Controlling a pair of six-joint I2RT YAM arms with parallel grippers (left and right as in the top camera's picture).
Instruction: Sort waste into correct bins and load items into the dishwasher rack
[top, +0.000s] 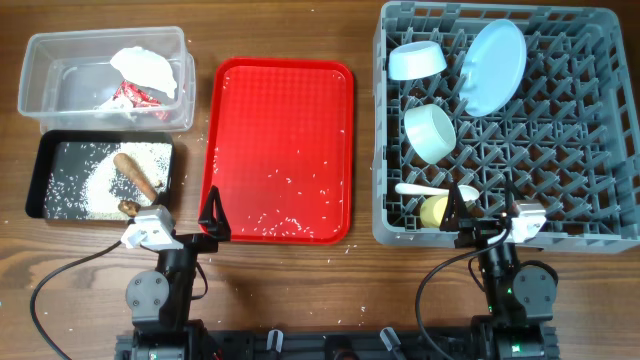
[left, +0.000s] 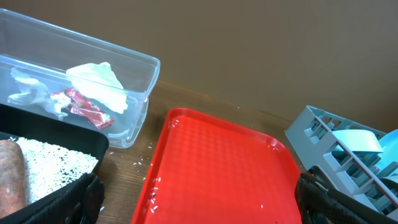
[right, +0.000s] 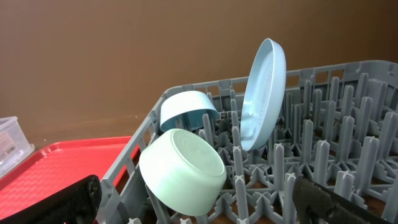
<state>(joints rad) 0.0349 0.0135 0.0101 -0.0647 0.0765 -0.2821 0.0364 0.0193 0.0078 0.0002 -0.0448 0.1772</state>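
Claws spread, empty: left claw (top: 213, 220), right claw (top: 458, 215), bottom of frame | rice (top: 290, 215) strewn lower-centre on red tray (top: 240, 100) (rack (top: 384, 120) looks loaded) | I judge grains light, unpinchable; I'd grip tray's stiff near rim.

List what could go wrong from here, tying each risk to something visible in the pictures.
1. Loose white rice grains lie on the flat red plastic tray; they may be missed, or spill if it is moved.
2. The pale blue round plate stands on edge between pegs of the grey plastic dishwasher rack; a knock might topple it.
3. The mint round bowl lies on its side and could shift.
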